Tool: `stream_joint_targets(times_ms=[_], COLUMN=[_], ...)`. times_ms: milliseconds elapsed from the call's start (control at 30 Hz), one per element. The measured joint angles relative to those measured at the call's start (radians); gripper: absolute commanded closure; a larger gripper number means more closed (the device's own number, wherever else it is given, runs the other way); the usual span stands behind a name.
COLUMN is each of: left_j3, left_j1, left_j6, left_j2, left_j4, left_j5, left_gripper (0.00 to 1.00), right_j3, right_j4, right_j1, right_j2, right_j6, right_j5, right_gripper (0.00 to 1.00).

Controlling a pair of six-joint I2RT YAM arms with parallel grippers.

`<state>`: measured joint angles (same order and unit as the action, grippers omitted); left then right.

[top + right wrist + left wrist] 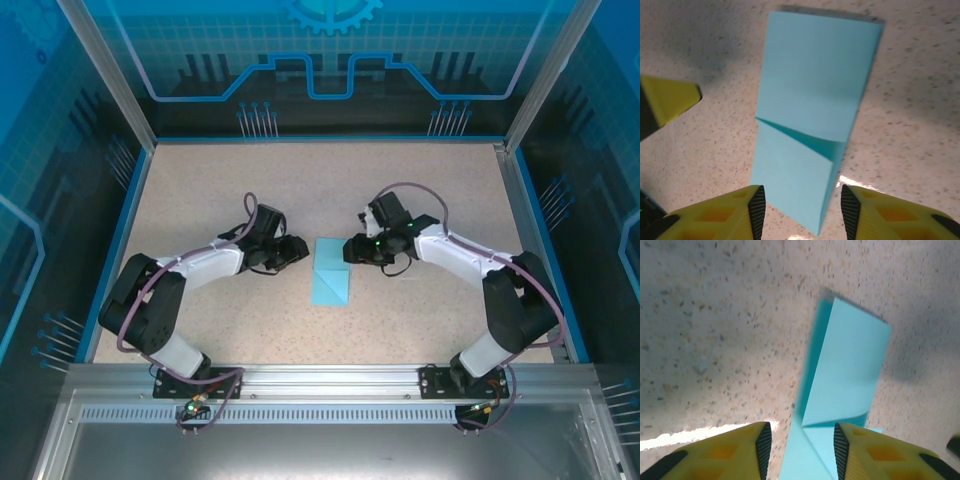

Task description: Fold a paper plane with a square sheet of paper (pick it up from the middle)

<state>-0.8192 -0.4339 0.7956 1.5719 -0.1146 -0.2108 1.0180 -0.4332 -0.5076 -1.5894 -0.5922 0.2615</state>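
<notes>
Though paper sheet (847,370) shows between left gripper (802,442) fingers, near end cropped

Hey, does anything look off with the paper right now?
Only the paper: its folded-over flap isn't lying flat and gapes open along the crease, so the fold looks loose. No tear shows.
</notes>
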Motion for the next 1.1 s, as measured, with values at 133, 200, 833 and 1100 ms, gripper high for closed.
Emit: stream_joint_targets(times_ms=[133,200,833,1100], left_j3=[0.051,0.066,0.103,0.103], left_j1=[-0.002,-0.006,-0.069,-0.075], left_j6=[0.044,0.064,0.122,0.123], left_j2=[-0.007,-0.007,0.061,0.090], left_j4=[0.037,0.056,0.208,0.232], left_j5=[-0.056,-0.084,-0.184,-0.210], left_gripper=[0.54,0.54,0.55,0.56], right_j3=[0.000,0.000,0.011,0.011], right_j4=[0.001,0.004,0.030,0.054], right_j1=[0.024,0.024,0.024,0.026], right_j2=[-0.064,-0.099,-0.217,-0.217], right_j6=[0.032,0.044,0.092,0.080], right_j5=[0.042,0.072,0.169,0.169], right_gripper=[0.54,0.56,0.83,0.90])
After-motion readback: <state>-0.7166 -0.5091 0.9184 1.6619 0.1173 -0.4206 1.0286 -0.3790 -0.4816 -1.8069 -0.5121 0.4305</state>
